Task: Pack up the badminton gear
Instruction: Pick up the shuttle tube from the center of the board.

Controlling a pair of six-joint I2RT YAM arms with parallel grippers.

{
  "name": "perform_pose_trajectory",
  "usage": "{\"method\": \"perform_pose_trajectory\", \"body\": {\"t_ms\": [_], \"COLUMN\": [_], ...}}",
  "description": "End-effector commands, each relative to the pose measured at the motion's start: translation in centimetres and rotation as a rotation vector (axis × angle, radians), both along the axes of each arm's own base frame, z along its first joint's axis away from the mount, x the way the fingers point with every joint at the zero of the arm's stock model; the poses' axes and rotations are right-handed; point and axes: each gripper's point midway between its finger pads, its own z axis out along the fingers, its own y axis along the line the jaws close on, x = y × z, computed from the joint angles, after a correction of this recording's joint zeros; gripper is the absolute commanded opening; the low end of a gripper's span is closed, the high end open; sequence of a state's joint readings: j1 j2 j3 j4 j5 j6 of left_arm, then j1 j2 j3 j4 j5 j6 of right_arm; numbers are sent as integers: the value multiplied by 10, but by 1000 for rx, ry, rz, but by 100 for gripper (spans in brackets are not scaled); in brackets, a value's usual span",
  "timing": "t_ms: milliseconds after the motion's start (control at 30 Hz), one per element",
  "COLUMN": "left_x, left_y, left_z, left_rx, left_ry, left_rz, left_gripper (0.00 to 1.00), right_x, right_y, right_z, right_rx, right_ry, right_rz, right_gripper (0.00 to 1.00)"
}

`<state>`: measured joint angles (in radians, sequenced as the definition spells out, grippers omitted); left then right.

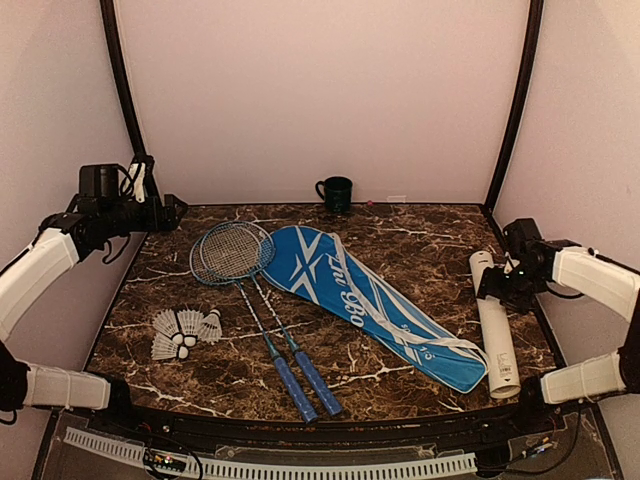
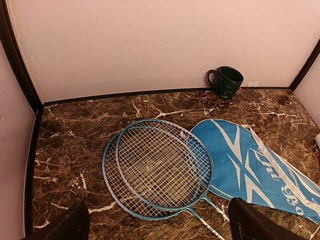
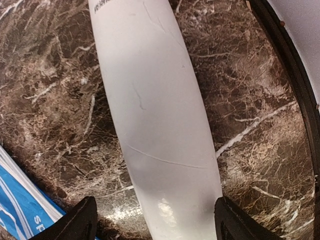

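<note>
Left fingers [image 2: 70, 227] are standing wide apart, holding nothing. The left gripper [image 2: 159, 212] is hanging high over the table's [image 1: 400, 225] far left corner, looking down on the racket heads. Shuttlecocks [image 1: 185, 332] are sitting in a loose bunch near the left edge. Just right of them the two rackets [image 1: 232, 252] are lying side by side, heads overlapping toward the far left, blue handles pointing at the near edge. The blue cover [image 1: 370, 305] is lying flat on a diagonal across the middle, wide end against the racket heads, narrow end toward the near right. Mug [image 1: 335, 192] is sitting at the far edge, not gear.

The tube [image 1: 497, 340] is lying along the right edge, long axis running far to near, near end close to the near right corner. Right fingers [image 3: 75, 222] are straddling its far half, one each side, spread and not clamped. Dark table is showing between one pad and the tube wall; the other pad is just beside it or touching, can't tell which. Right gripper [image 3: 156, 220] is sitting square across the long axis, tube directly under it. Right arm is by far the nearer; left is well apart. Looks like the tube pickup is the step in hand, and the squeeze only needs to meet its round sides.
</note>
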<state>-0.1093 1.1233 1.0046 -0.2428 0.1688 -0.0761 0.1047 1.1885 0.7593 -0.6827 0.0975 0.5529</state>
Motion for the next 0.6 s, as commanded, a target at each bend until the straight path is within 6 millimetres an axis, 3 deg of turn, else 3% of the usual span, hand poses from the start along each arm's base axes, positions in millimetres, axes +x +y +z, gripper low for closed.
{"method": "perform_pose_trajectory", "body": {"t_ms": [0, 167, 400, 567], "left_x": [-7, -6, -5, -4], "left_y": [6, 4, 3, 3], "left_z": [10, 9, 4, 2], "left_rx": [31, 26, 22, 25], "left_ry": [-39, -33, -18, -14], "left_rz": [12, 3, 2, 5], "left_gripper": [99, 99, 99, 99], "right_x": [5, 8, 7, 5], "right_y": [0, 3, 0, -7], "right_z": [-12, -20, -38, -45], "right_rx": [-27, -55, -127, -163], "right_ry": [6, 16, 55, 70], "right_rz": [-25, -5, 4, -5], "right_gripper": [81, 84, 79, 83]}}
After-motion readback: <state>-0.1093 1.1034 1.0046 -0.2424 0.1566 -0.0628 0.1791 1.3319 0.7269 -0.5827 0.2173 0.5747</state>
